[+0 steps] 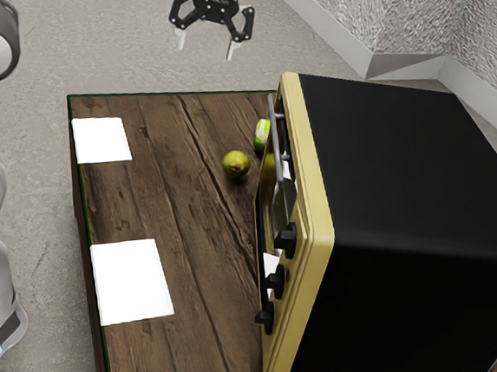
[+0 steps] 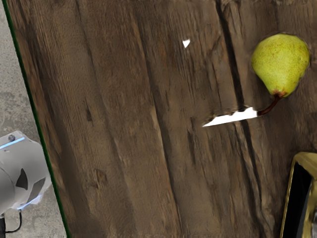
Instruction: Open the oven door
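Note:
The black gripper (image 1: 207, 49) is high at the top of the exterior view, its two fingers spread apart with nothing between them. It is apart from the oven (image 1: 406, 190), a black box with a yellow front frame at the exterior view's right. A metal handle bar (image 1: 276, 140) runs along the upper part of the front, and black knobs (image 1: 276, 281) stick out lower down. The front is seen nearly edge-on, so I cannot tell how far the door stands. In the wrist view, a corner of the oven (image 2: 308, 159) shows at the lower right.
A yellow-green pear (image 1: 236, 163) lies on the wooden table (image 1: 176, 201) in front of the oven, also seen as the pear (image 2: 281, 62) in the wrist view. A green and white item (image 1: 262, 135) is close beside the handle. Two white patches (image 1: 131, 281) mark the table's left side.

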